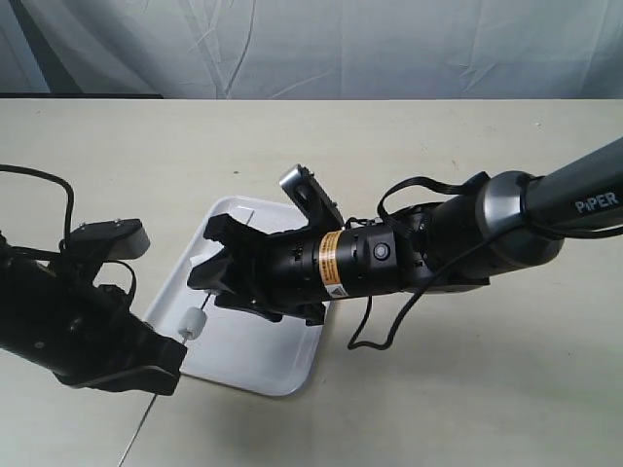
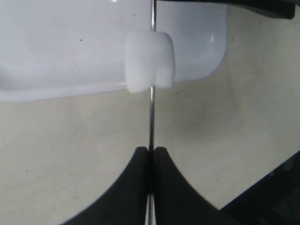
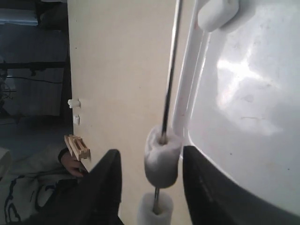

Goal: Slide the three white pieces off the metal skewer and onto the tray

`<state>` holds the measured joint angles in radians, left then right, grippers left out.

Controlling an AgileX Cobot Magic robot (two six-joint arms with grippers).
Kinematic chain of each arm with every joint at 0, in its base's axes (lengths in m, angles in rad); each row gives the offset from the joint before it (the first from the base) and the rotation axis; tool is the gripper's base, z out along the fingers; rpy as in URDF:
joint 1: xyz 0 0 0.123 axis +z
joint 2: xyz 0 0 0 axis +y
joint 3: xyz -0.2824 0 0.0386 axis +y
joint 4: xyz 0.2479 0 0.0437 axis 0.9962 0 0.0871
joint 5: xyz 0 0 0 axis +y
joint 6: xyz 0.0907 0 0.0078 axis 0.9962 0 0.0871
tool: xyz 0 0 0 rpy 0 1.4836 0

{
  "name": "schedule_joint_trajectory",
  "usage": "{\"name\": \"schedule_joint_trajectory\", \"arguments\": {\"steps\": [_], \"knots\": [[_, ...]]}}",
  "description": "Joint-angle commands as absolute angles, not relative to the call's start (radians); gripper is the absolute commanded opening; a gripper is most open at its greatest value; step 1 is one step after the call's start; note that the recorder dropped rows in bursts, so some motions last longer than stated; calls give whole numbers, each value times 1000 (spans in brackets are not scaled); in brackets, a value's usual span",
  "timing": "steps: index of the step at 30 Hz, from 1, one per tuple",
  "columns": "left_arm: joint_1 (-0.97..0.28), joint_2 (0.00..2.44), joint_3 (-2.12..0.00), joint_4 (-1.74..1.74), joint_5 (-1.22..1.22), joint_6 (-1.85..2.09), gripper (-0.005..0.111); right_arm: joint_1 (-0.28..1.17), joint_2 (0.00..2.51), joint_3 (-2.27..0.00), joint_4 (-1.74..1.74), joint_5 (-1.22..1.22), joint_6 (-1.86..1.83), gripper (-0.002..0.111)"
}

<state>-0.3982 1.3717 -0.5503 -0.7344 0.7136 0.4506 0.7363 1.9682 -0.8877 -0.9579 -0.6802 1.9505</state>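
The metal skewer (image 1: pixel 136 433) (image 2: pixel 151 117) is pinched in my left gripper (image 1: pixel 175 345) (image 2: pixel 150 151), which is shut on it just off the tray's (image 1: pixel 253 350) (image 2: pixel 56 47) near edge. One white piece (image 1: pixel 192 323) (image 2: pixel 150 60) sits threaded on the rod over the rim. My right gripper (image 1: pixel 206 258) (image 3: pixel 151 151) is open over the tray (image 3: pixel 243 93). A second white piece (image 3: pixel 161 157) on the skewer (image 3: pixel 169 70) lies between its fingers without touching them, and a third piece (image 3: pixel 154 211) sits behind it. A farther white lump (image 3: pixel 215 14) lies by the rim; I cannot tell whether it is threaded.
The tray rests on a beige table (image 1: pixel 467 389) with a grey curtain (image 1: pixel 389 39) behind. A black cable loop (image 1: pixel 375 331) hangs under the right arm. Beyond the table edge a hand holds a wooden object (image 3: pixel 76 149).
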Motion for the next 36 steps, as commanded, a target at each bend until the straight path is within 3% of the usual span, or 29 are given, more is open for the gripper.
{"name": "schedule_joint_trajectory", "arguments": {"steps": [1,6,20,36], "knots": [[-401,1375,-558,-748,707,457,0,738,1969,-893,-970,-660,1941,37],[-401,1375,-558,-750,724,457,0,738,1969,-893,-974,-652,1920,22],[-401,1349,-467,-846,777,485,0,738,1969,-893,-949,-516,1896,22],[-401,1113,-310,-968,909,445,0,704,1969,-942,-917,-432,1861,22]]}}
